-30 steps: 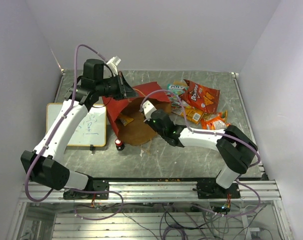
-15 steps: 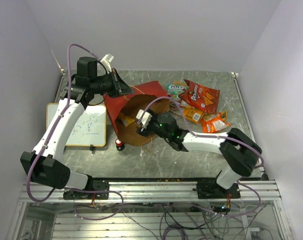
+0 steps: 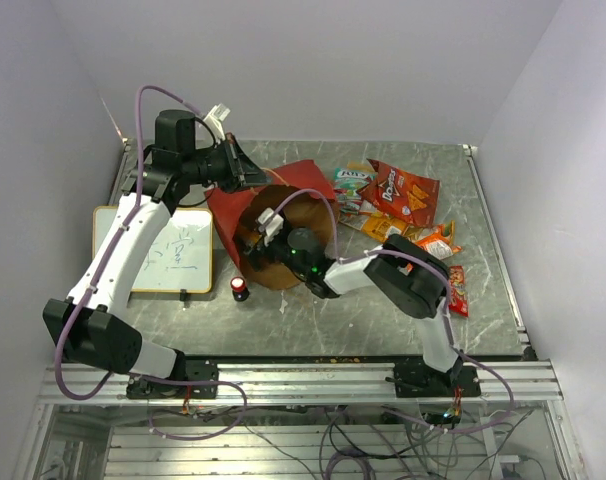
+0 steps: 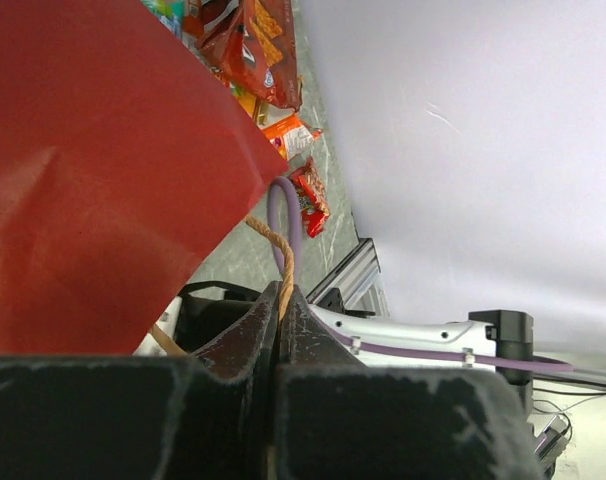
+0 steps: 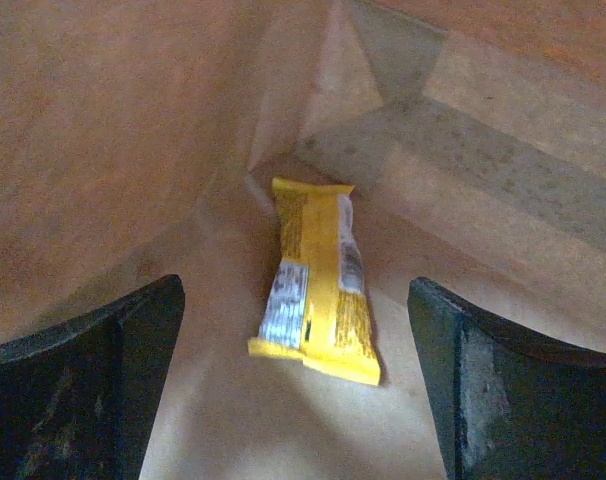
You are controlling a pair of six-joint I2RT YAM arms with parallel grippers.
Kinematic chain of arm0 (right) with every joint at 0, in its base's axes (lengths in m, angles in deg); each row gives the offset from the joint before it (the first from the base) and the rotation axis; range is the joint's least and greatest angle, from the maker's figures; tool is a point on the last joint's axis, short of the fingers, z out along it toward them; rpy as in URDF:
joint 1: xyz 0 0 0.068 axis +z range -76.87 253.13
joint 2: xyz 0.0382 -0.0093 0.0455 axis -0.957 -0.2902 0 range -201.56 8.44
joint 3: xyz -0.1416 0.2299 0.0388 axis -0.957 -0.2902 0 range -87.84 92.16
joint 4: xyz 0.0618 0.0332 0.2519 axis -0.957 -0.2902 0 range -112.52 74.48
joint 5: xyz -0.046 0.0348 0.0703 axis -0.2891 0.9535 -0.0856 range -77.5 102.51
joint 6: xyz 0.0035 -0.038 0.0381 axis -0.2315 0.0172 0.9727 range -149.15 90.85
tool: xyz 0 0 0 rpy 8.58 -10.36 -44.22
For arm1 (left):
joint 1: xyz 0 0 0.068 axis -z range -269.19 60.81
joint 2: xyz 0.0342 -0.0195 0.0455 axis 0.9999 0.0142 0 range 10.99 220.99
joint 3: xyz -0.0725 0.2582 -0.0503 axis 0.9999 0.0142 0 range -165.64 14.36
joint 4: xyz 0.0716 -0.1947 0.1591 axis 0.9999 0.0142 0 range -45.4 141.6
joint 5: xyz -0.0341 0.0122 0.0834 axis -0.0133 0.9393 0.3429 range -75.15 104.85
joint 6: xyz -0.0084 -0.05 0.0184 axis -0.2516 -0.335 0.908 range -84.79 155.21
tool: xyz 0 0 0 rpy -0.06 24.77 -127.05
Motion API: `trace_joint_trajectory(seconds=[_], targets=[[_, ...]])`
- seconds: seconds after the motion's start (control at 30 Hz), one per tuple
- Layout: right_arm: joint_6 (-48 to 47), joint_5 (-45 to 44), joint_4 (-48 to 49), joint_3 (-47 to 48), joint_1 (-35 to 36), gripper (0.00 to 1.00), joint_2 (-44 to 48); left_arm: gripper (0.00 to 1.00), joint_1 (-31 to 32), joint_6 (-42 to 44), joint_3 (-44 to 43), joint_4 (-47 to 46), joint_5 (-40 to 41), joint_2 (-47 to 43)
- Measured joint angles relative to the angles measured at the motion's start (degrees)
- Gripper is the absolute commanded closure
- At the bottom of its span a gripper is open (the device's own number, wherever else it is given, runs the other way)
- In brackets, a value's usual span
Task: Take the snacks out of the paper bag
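One yellow packet [image 5: 315,285] lies deep in the paper bag [image 3: 293,175], on the brown inner wall close to the folded bottom. The right end effector [image 5: 295,330] is inside the bag mouth and points straight at it. Its fingers stand wide apart and empty, one on each side of the packet and short of touching it. The packet's long axis runs roughly away from the end effector, leaning slightly. The fingers therefore straddle its narrow width, which looks like a good line for a pinch. From above, the packet lies to the left of this end effector, towards the bag's closed end, so the right arm is much the nearer.

The left end effector [image 4: 279,300] is clamped together on the bag's twisted cord handle [image 4: 275,238] and holds the far rim up. Other snacks, among them a red-orange chip bag [image 3: 403,190], lie on the table [image 3: 383,310] to the right of the bag.
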Motion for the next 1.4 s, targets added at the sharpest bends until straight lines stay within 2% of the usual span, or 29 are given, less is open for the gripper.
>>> trace_joint_trajectory(seconds=[0.2,0.33,0.4,0.5,0.63,0.8,0.83,0.9,1.27,1.4], targets=[[1.4,-3.9,0.6,8.0,0.0,0.06,-7.4,0.93,0.0,0.0,0.0,0.0,-0.2,1.0],[1.2,-5.7,0.4,12.1,-0.2,0.14,-11.2,0.93,0.0,0.3,-0.7,0.8,-0.3,1.9],[0.1,-5.9,-0.4,13.7,-0.3,0.24,-13.0,0.93,-0.2,0.9,-1.3,1.3,-0.3,2.2],[-1.6,-5.8,-3.1,14.7,-0.5,0.35,-14.2,0.93,-0.4,1.3,-2.6,2.5,-0.3,2.3],[-3.1,-5.2,-6.8,15.3,-0.6,0.65,-14.3,0.93,-1.2,1.4,-3.8,3.1,-0.4,2.3],[-3.1,-5.2,-12.7,16.8,-0.6,0.79,-13.2,0.93,-2.4,1.1,-3.8,3.1,-0.5,2.5],[-3.1,-5.3,-13.1,15.7,-0.6,0.83,-12.1,0.93,-2.4,1.1,-3.9,3.1,-0.5,2.6],[-3.1,-5.3,-14.4,12.6,-0.6,0.99,-9.0,0.93,-2.5,1.0,-3.9,3.0,-0.6,2.6],[-4.9,-6.5,-23.2,2.4,-0.6,1.0,9.4,0.93,-2.9,-4.3,-4.3,-3.4,-2.8,3.7],[-5.2,-9.5,-25.7,-2.5,-0.6,1.0,18.0,0.93,-2.9,-10.4,-3.6,-10.1,-4.6,4.6]])
